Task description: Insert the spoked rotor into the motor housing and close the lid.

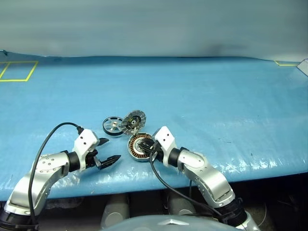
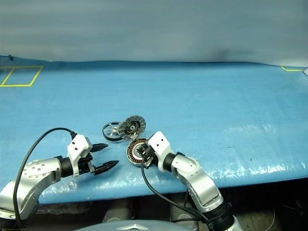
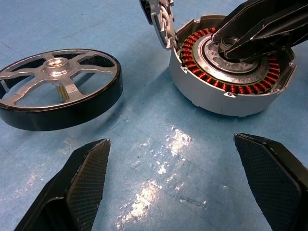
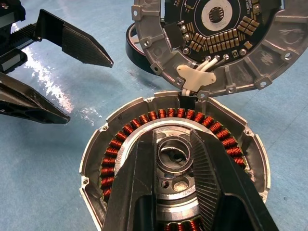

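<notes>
The motor housing sits near the table's front edge, its copper windings exposed. Its hinged lid stands open and tilted at the far side, inner face toward me. The spoked rotor, black-rimmed with silver spokes, lies flat on the mat just left of the lid and also appears in the left wrist view. My right gripper reaches into the housing, its fingers closed against a silver ring at the centre. Left of the housing, my left gripper hovers open and empty above the mat.
A blue mat covers the table, whose front edge runs just below the housing. A yellow tape square marks the far left corner and a white object lies at the far right.
</notes>
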